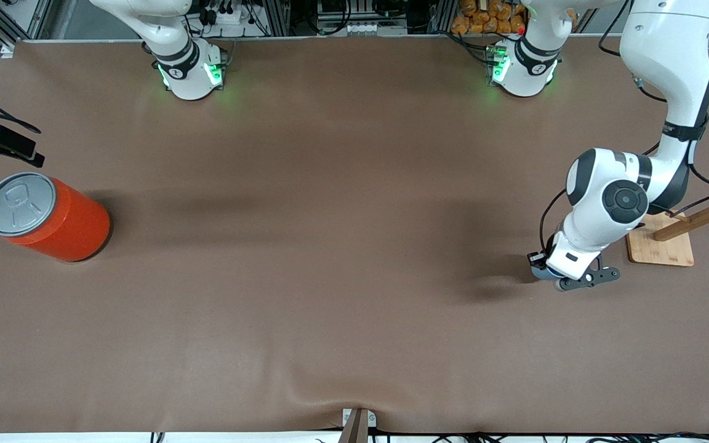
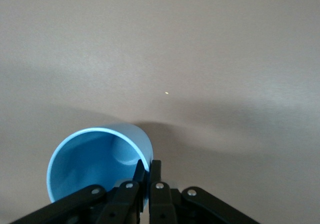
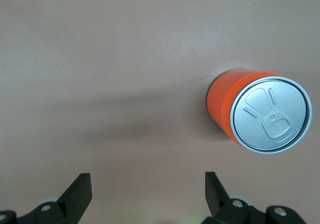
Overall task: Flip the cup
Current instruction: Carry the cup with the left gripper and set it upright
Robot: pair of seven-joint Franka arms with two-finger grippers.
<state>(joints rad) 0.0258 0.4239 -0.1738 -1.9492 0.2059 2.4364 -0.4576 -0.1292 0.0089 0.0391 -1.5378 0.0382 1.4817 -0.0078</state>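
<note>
**Left gripper pinches the cup by its rim**

Down at the left arm's end of the table, the left gripper [image 1: 567, 282] is low over the brown mat, fingers [image 2: 150, 176] pinched on the wall of the small light-blue tapered plastic cup [image 2: 97, 164], one inside and one outside: a hold that suits turning it over. Whether it's lifted is hard to tell. Just beside, farther back, sits a wooden peg rack [image 1: 687, 227]. At the right arm's end stands the big orange can with a grey pull-tab lid [image 1: 47, 215]; over it the right gripper [image 3: 145, 194] waits, spread wide and empty.
</note>
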